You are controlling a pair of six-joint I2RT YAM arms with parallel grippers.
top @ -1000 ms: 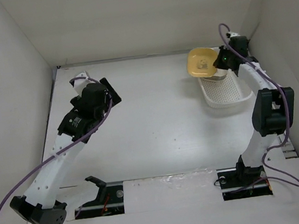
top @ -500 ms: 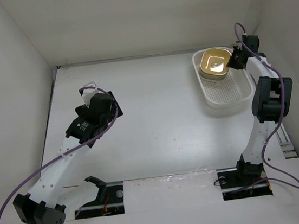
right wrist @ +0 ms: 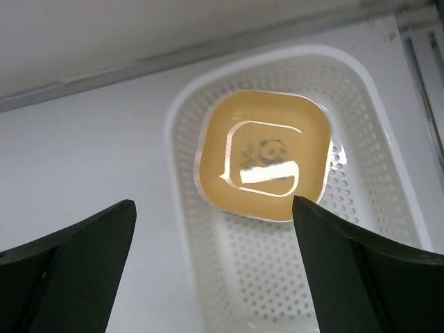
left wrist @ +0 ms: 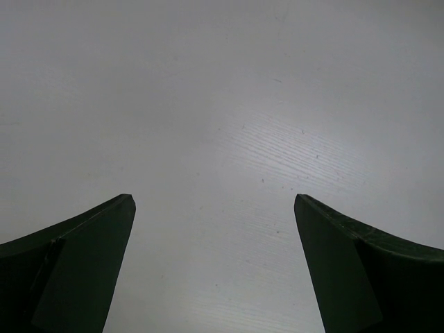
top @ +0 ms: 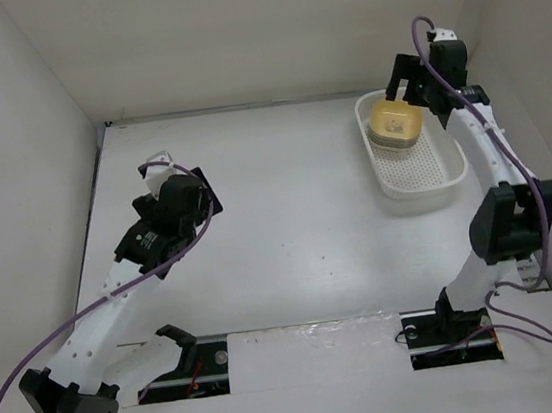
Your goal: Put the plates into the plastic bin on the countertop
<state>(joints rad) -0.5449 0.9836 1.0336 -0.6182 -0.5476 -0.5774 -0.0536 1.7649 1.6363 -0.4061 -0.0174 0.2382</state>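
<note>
Centre left of the frame: left gripper [left wrist: 214, 198] spread wide over the white countertop [top: 296, 204], holding nothing. Upper right: plates [top: 394, 123], yellow-orange one on top, stacked in the upper end of the plastic bin [top: 423, 176]; right gripper [right wrist: 213, 201] above them, spread wide, empty.
</note>
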